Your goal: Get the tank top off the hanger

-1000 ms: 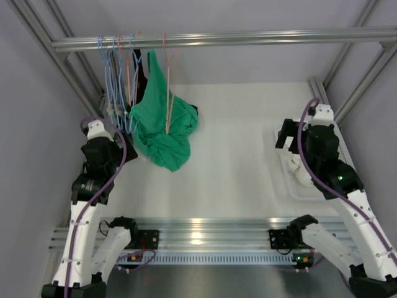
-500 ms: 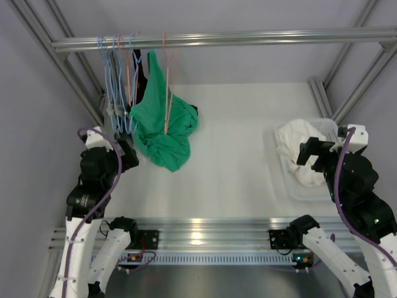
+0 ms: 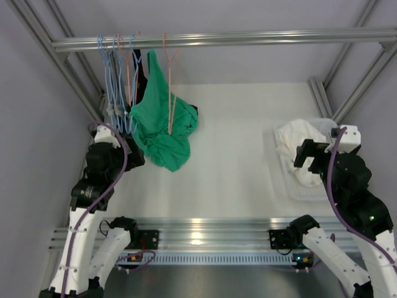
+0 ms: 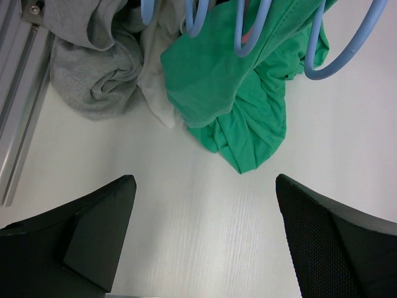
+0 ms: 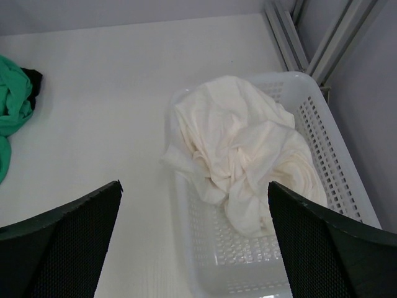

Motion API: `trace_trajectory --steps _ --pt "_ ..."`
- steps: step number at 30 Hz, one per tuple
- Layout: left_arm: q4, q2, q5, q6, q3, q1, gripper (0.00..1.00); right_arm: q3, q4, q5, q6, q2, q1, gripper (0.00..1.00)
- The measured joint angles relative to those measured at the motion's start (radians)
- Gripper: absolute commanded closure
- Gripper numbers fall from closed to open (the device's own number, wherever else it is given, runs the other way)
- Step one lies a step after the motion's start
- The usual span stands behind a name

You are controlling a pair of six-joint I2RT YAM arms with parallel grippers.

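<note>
Little change: left claw [image 4: 205, 180] slightly rightward

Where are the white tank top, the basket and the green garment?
tank top [image 5: 239, 161]: right wrist view, middle of the crumpled heap.
basket [image 5: 340, 172]: right wrist view, its perforated right wall.
green garment [image 4: 248, 118]: left wrist view, the bunched folds below the hangers.

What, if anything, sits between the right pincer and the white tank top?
Nothing visible does. The right pincer hangs open directly above the tank top, which lies bunched in the white basket, with one edge draped over the basket's rim.
</note>
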State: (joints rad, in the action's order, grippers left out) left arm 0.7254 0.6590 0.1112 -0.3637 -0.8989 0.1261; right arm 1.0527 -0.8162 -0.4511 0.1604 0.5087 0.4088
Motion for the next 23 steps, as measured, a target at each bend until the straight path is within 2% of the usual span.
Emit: trace_trajectory --steps 13,23 --pt "-0.014 -0.013 -0.014 0.026 0.007 0.011 0.01 -0.006 0.002 -0.100 -0.012 0.002 0.000 0.01" --pt "-0.019 -0.013 -0.018 0.026 0.014 0.013 0.01 -0.019 0.000 -0.117 -0.027 -0.025 0.000 0.01"
